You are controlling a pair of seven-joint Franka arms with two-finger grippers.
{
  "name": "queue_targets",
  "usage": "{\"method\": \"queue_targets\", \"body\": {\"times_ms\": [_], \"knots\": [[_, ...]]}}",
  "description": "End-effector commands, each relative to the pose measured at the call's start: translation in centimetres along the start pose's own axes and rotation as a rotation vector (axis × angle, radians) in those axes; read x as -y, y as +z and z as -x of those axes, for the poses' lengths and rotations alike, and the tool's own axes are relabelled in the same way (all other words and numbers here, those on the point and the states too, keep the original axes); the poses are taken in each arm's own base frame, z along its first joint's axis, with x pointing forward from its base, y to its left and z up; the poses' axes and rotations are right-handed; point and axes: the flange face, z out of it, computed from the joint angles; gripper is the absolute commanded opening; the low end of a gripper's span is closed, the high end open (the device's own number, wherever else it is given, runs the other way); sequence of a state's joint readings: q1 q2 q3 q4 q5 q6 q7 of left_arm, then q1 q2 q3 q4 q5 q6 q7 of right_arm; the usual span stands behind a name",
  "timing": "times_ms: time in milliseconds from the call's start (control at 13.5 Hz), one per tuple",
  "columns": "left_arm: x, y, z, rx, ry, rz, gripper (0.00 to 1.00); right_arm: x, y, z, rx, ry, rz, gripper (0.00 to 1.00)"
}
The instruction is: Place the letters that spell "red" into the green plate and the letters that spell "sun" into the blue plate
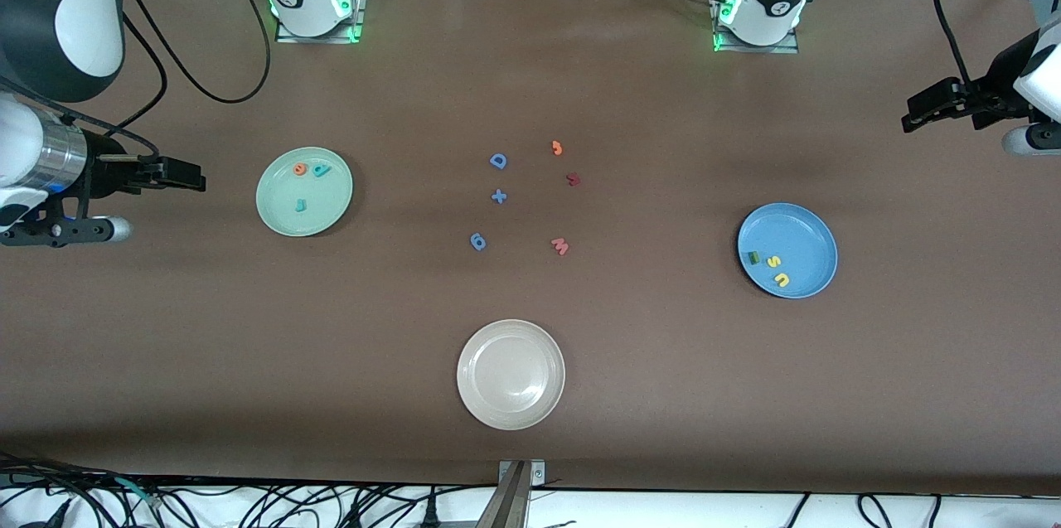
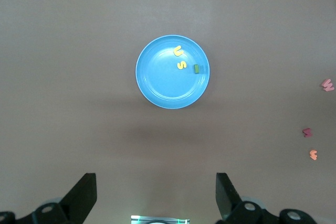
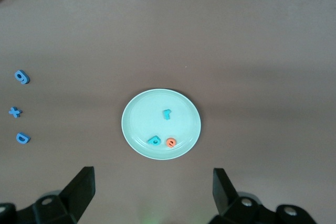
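The pale green plate (image 1: pixel 282 190) (image 3: pixel 140 120) lies toward the right arm's end of the table. In it are an orange "e" (image 1: pixel 300 169) (image 3: pixel 171 142), a teal "d" (image 1: pixel 322 171) (image 3: pixel 154 141) and a thin teal "r" (image 1: pixel 300 204) (image 3: pixel 167 113). The blue plate (image 1: pixel 802 236) (image 2: pixel 163 83) lies toward the left arm's end and holds a dark green "n" (image 1: pixel 753 258) (image 2: pixel 198 68), a yellow "s" (image 1: pixel 775 261) (image 2: pixel 181 65) and a yellow "u" (image 1: pixel 782 280) (image 2: pixel 178 51). My right gripper (image 1: pixel 192 178) (image 3: pixel 154 190) hangs open and empty over bare table beside the green plate. My left gripper (image 1: pixel 918 115) (image 2: pixel 156 192) hangs open and empty over the table's end near the blue plate.
A cream-white plate (image 1: pixel 481 379) sits mid-table, nearest the front camera. Loose letters lie between the two coloured plates: a blue "D" (image 1: pixel 497 161), a blue cross (image 1: pixel 498 196), a blue "9" (image 1: pixel 478 242), a salmon "w" (image 1: pixel 560 246), a dark red piece (image 1: pixel 573 179) and an orange hooked piece (image 1: pixel 557 148).
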State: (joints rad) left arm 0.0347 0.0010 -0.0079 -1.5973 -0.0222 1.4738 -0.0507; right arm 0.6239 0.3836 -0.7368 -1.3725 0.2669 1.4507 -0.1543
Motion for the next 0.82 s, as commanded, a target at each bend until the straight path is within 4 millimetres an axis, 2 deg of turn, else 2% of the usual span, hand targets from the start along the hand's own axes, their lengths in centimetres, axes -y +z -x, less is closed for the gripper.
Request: {"method": "queue_targets", "body": {"times_ms": [0, 74, 297, 519, 742], "knots": [[0.0, -0.2, -0.4, -0.004, 0.008, 0.011, 1.0, -0.8, 0.2, -0.6, 0.007, -0.033, -0.031, 0.99], [0.0, -0.2, -0.4, -0.004, 0.008, 0.011, 1.0, -1.2, -0.3, -0.8, 0.003, -0.034, -0.011, 0.99], [0.0, -0.1, -0.4, -0.001, 0.008, 0.011, 1.0, -0.5, -0.5, -0.9, 0.007, -0.059, 0.04, 0.99], [0.0, 0.1, -0.4, 0.002, 0.008, 0.01, 1.0, -1.0, -1.7, -0.2, -0.015, -0.058, 0.069, 0.99], [0.0, 0.2, -0.5, 0.0, 0.008, 0.01, 1.0, -0.9, -1.1, 1.4, -0.028, -0.063, 0.071, 0.98]]}}
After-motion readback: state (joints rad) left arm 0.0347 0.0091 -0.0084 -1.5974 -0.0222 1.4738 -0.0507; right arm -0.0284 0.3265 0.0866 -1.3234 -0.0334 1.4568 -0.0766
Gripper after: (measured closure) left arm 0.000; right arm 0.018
